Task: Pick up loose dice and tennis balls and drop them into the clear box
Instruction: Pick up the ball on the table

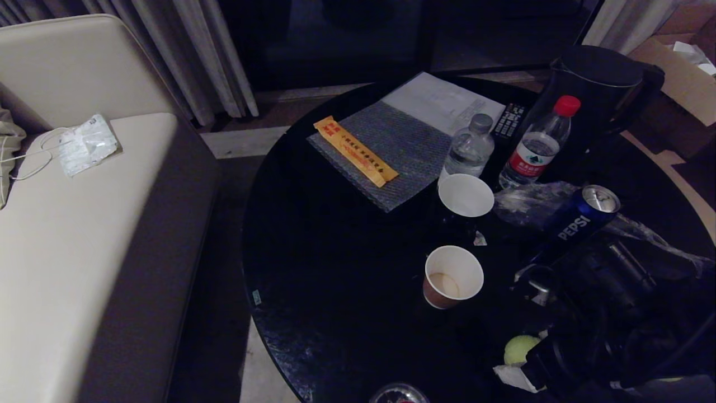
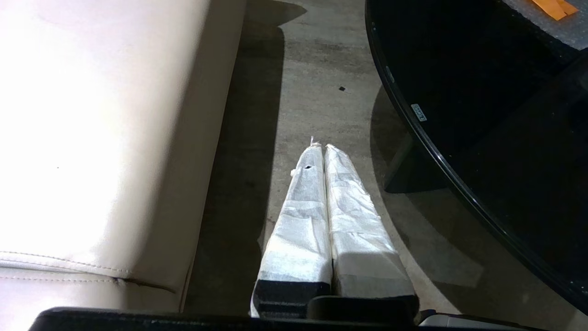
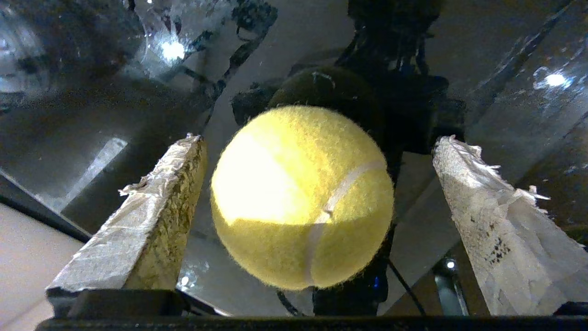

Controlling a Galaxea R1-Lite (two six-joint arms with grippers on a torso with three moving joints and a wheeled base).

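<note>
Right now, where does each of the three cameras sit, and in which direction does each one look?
Head: high on the robot, looking down at the table, cups and sofa; the right arm shows.
Left wrist: behind the shut left end effector, facing the floor between sofa and table.
Right wrist: behind the open right end effector, facing a tennis ball between its fingers.
Shared: the ball also shows in the head view; table and sofa show in the head and left wrist views.

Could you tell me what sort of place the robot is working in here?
Probably a hotel room or lounge: a cream sofa beside a round black table, curtains behind, and an electric kettle with bottled water and paper cups.
</note>
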